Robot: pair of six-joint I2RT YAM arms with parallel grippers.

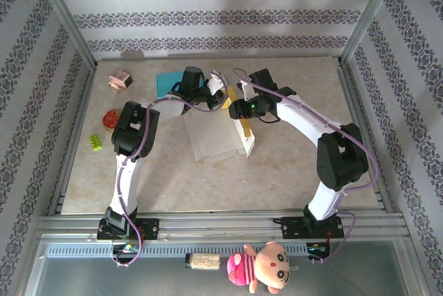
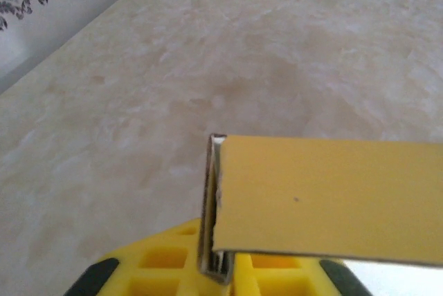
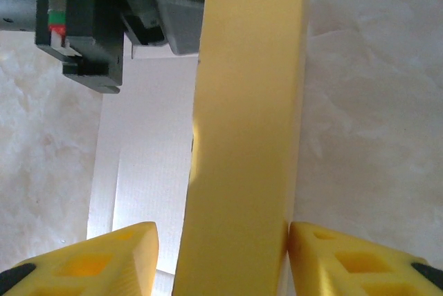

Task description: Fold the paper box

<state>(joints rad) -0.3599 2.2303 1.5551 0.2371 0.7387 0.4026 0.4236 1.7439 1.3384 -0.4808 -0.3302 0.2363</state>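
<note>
- Box (image 1: 213, 140): a flat white paper blank lying on the table (image 1: 297, 171) near its middle, with a long yellow flap (image 1: 243, 128) along its right side.
- The flap is lifted off the table at its far end, where the two arms meet over it.
- Left arm (image 1: 131, 144) reaches in from the left. Its wrist view shows the left fingers (image 2: 166, 261) closed tight on the flap (image 2: 325, 199), with the thin cut edge of the card pinched between them.
- Right arm (image 1: 332, 151) bends in from the right and comes down on the same flap, just beside the left arm's wrist.
- The right fingers (image 3: 346, 261) stand apart, one on each side of the flap (image 3: 242, 137). The right-hand one touches the flap's edge. The left-hand one has a thin gap to it, so the flap is straddled and not clamped.
- In the right wrist view, white card shows on the table under and left of the flap, and the left arm's dark wrist sits at the flap's far end.
- On the left of the table, well apart from the box, lie a pink block (image 1: 120, 79), a red disc (image 1: 109, 119) and a green brick (image 1: 95, 142).
- A blue sheet (image 1: 168, 83) lies behind the left arm's wrist.
- A doll (image 1: 265, 268) lies on the ledge in front of the arm bases.
</note>
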